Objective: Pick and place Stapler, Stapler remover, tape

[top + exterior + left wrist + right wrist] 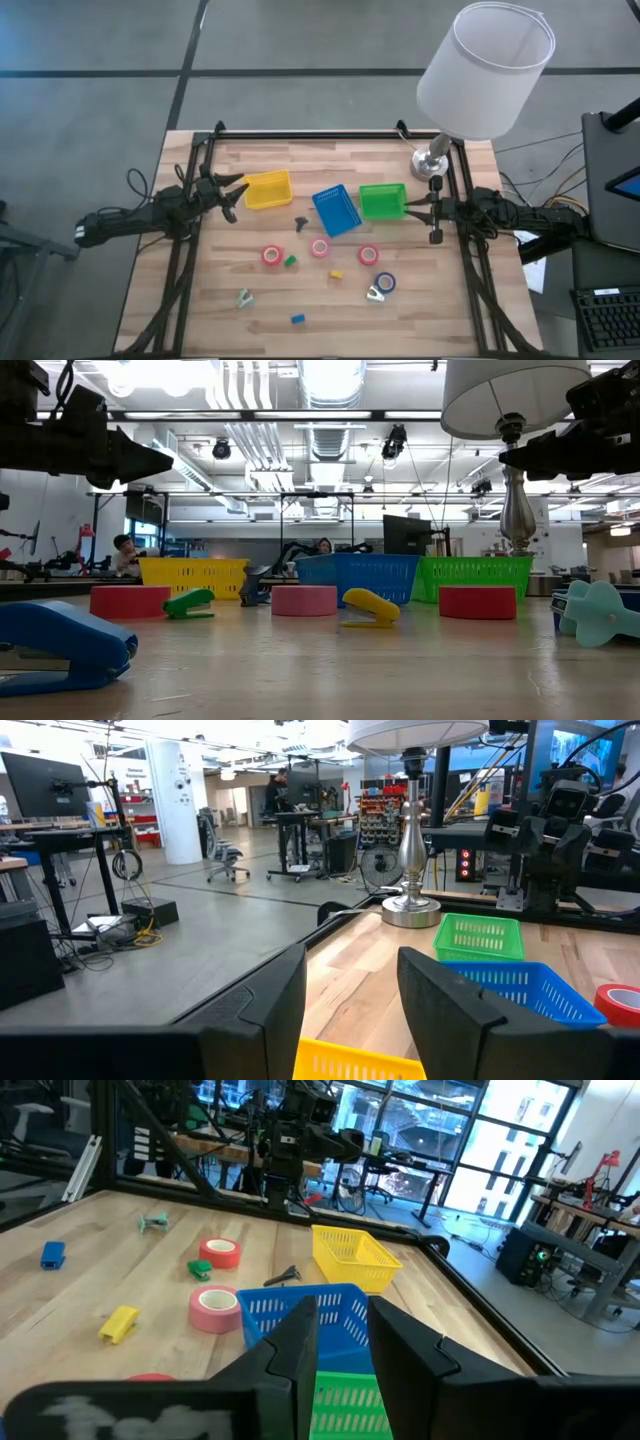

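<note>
Four tape rolls lie on the bench in front of the blue basket (336, 209): a red roll (271, 256), a pink roll (320, 247), a second red roll (368, 254) and a blue roll (385, 283). They are judged light, stiff and smooth-sided (likely to skid if nudged), so each is best pinched across the ring wall, one finger inside the pale centre. A dark staple remover (300, 222) lies just beside the basket. The left end effector (234, 194) is held above the yellow basket (267, 189), fingers parted and empty. The right end effector (415, 207) hangs by the green basket (382, 200), fingers slightly apart, nothing between them.
</note>
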`<state>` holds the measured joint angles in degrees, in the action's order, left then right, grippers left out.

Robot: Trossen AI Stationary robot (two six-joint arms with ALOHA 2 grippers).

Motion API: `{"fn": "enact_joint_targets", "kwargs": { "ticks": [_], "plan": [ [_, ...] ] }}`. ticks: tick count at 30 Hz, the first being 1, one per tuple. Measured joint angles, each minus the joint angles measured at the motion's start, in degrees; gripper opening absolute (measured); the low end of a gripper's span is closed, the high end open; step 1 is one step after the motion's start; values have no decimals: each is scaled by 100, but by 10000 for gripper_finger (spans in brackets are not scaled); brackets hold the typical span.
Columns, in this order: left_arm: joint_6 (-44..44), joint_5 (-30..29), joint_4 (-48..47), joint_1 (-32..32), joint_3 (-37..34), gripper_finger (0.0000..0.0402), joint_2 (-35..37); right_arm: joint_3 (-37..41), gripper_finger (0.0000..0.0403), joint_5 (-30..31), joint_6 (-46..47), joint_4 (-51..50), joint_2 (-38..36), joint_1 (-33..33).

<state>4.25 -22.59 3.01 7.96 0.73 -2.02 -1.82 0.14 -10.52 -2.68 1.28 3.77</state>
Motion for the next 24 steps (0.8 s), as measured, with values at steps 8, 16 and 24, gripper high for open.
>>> {"fn": "enact_joint_targets", "kwargs": {
  "ticks": [8, 16, 24],
  "plan": [
    [2, 0, 0, -1, 0, 163, 0, 0, 69, 0, 0, -1, 1, 0],
    [97, -4, -98, 0, 70, 163, 0, 0, 76, -2, 0, -2, 2, 2],
    [104, 5, -96, 0, 70, 163, 0, 2, 86, -6, 1177, 391, 7, -3]
  ]
}}
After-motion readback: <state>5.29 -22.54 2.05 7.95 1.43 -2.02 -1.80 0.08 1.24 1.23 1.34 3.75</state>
